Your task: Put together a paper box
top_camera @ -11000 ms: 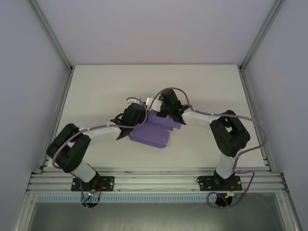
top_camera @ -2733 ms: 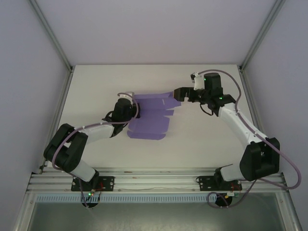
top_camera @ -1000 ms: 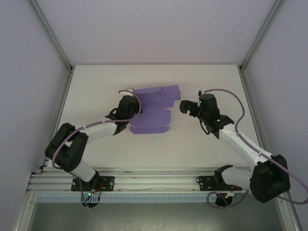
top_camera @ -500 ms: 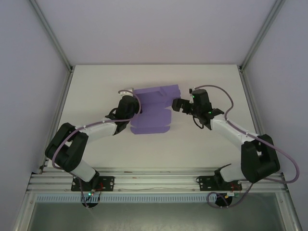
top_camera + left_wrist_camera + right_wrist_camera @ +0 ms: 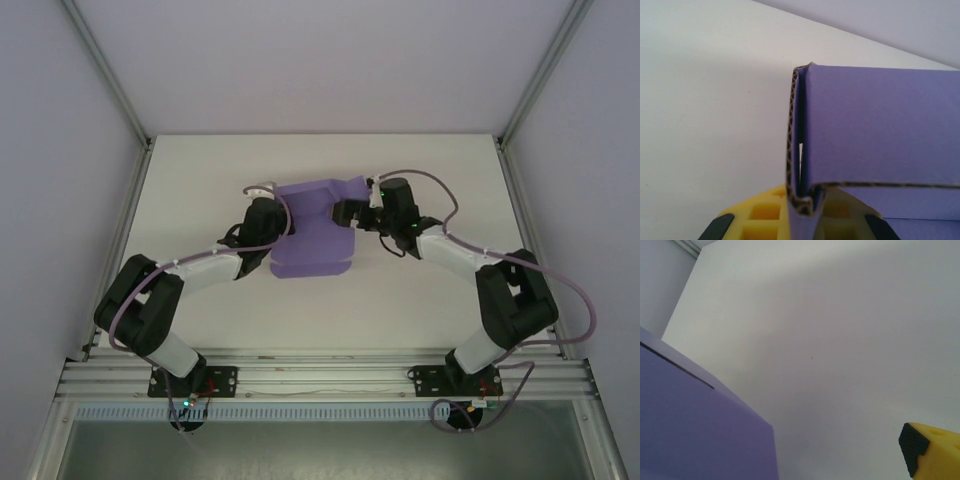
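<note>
Left gripper (image 5: 802, 220) clamped on paper box (image 5: 312, 240) edge; right gripper (image 5: 347, 212) wide apart beside it

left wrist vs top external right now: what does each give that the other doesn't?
Left wrist: a close-up of the paper box, its corrugated edge and a doubled-over wall pinched between the left gripper's yellow fingers.
Top external: the box's full outline, and the right gripper open at its right edge; contact unclear.
Both: purple box on the white table, left gripper shut on its left side.
</note>
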